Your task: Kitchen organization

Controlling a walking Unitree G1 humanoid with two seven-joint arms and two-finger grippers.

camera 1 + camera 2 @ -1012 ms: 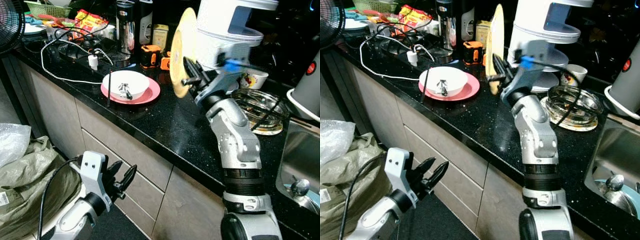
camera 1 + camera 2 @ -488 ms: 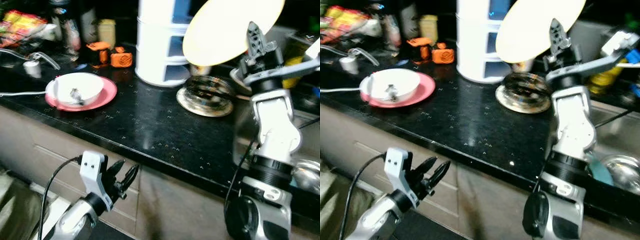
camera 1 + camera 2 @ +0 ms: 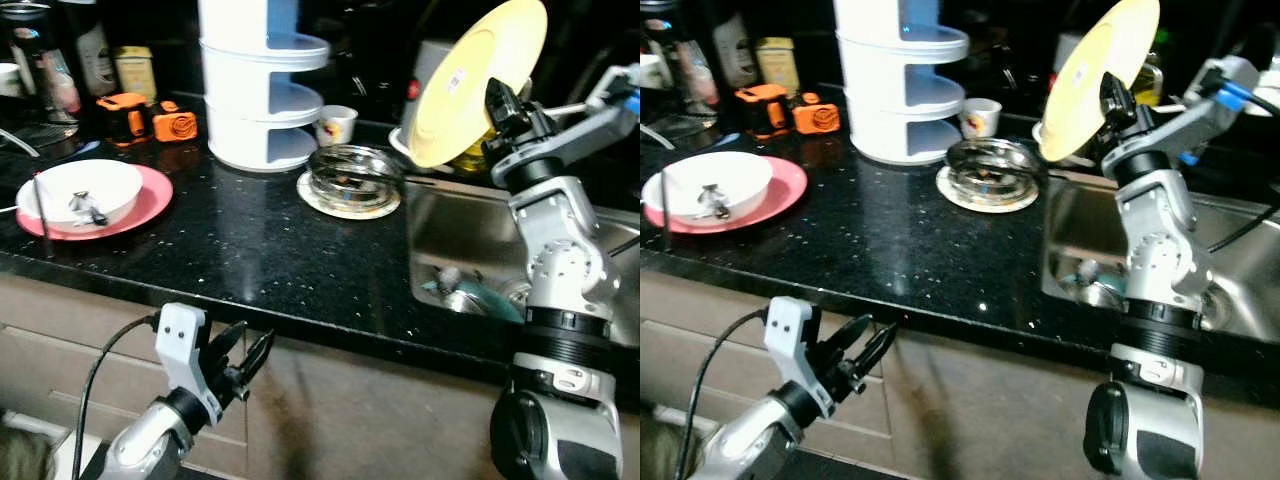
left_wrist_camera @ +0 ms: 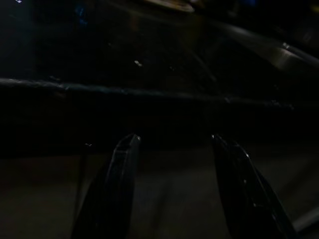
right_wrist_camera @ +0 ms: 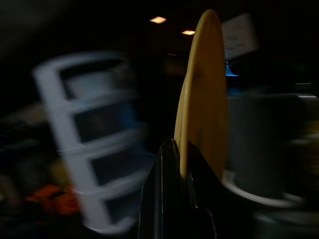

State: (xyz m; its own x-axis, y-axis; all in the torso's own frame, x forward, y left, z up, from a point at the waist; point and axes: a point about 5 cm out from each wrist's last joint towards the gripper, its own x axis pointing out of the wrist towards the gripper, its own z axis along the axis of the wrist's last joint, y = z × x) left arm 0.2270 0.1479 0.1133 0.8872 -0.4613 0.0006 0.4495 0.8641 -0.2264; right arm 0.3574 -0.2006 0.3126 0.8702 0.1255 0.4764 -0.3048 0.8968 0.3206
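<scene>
Above the left side of the steel sink, a yellow plate hangs tilted, its edge pinched between the black fingers of the right gripper; the right wrist view shows the rim seated deep in that clamp, the plate nearly edge-on. It is held clear of everything, just in front of a grey kettle at the back of the counter. Down in the basin lie a teal dish and some metal ware.

The step in hand looks like carrying the plate to the sink. To do it well, the arm should lower the plate slowly, turn it flatter as it nears the basin, and steer it past the kettle and the sink wall. It should let go only once the lower edge rests on something, since a rim pinch on a smooth plate may slip or swing.

On the black countertop, a glass dish on a saucer sits beside the sink, with a white tiered rack and a small cup behind it. Well to the left, a white bowl with a spoon sits on a pink plate.

The left gripper hangs idle below the counter edge, fingers spread and empty.
</scene>
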